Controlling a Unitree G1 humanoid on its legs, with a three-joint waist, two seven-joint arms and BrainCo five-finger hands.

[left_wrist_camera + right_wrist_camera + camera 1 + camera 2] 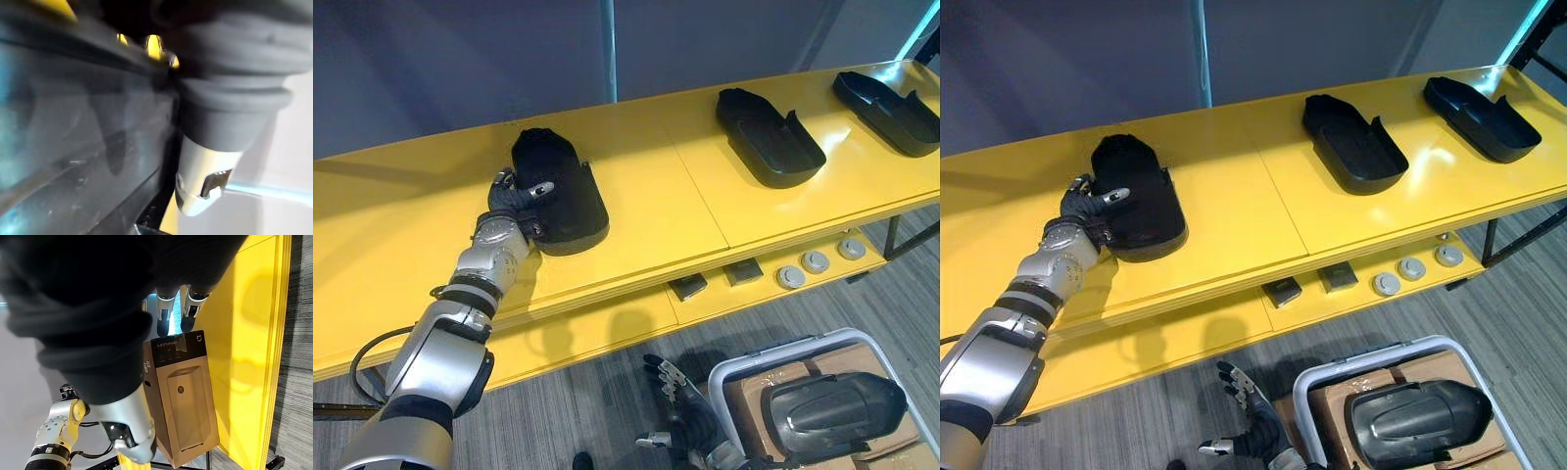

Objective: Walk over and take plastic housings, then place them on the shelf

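Where the yellow shelf (636,186) runs across the head views, three black plastic housings lie on its top board, well apart from one another. The left housing (563,191) is a matte black shell, rounded at its far end and squared off at its near end, and it seems to lie with its hollow side up. The left hand (514,204) is pressed against its left edge, with the thumb laid over the top and the fingers open, not gripping it. The middle housing (769,137) and the right housing (891,110) are the same long shape and also lie hollow side up, so their raised walls and shallow insides show.

The right hand (683,406) hangs low over the floor with its fingers straight and spread, holding nothing, just beside a white-rimmed bin (734,367). In the bin a fourth housing (832,411), glossier and with its curved back up, rests on cardboard boxes (749,401). On the shelf's lower board lie small grey round discs (816,261).
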